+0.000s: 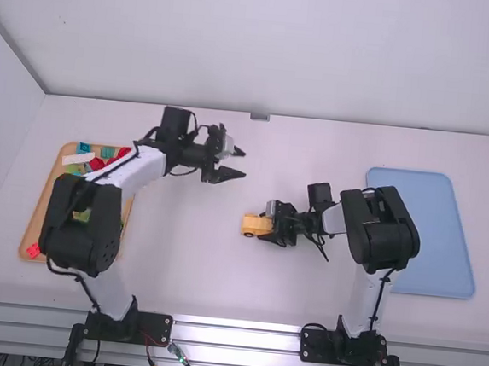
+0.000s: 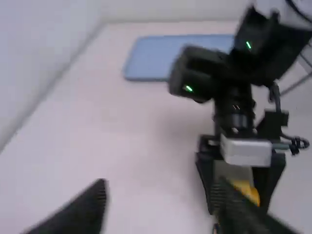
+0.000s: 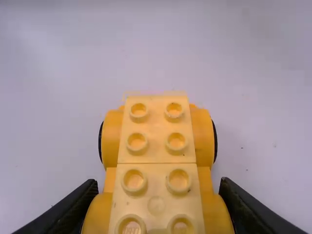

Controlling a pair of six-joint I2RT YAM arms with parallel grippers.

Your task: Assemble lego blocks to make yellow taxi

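Observation:
My left gripper is open above the upper middle of the table, with nothing between its fingers. In the left wrist view, the same left gripper has its fingers wide apart. Near the table's middle, my right gripper is open around the yellow car, at its right end. The right wrist view has this right gripper with one finger on each side of the yellow car, whose top carries rows of studs. Black wheels show at its far end.
A wooden tray at the left holds several loose bricks: red, teal, green and white. The left arm reaches over that tray. On the right lies a light blue tray, partly behind the right arm.

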